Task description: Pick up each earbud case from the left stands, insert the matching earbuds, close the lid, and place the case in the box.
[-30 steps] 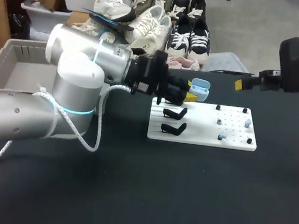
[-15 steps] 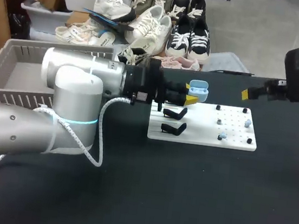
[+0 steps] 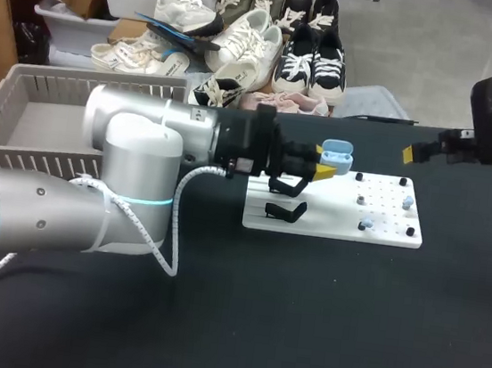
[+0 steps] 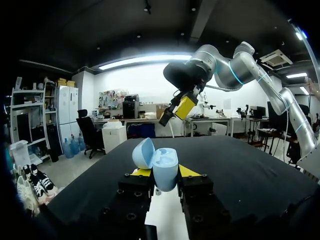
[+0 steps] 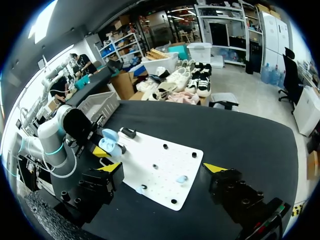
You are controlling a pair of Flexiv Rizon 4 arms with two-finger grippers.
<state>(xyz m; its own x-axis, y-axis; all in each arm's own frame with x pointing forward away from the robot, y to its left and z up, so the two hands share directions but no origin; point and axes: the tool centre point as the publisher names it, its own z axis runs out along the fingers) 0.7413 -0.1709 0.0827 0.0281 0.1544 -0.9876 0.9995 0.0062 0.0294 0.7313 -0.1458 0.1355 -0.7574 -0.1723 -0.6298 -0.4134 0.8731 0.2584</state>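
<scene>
A light blue earbud case (image 4: pixel 159 161), its lid swung open, is held upright between the left gripper (image 4: pixel 165 172) fingers; two blue earbuds (image 3: pixel 408 202) are seen on the white board

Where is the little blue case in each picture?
Head view: the blue case is in the left gripper, near the white board's far edge.
Left wrist view: the case sits between this gripper's own fingers, lid open.
Right wrist view: the case is held by the other arm, beside the board.
Shared landmark: the white board.
</scene>
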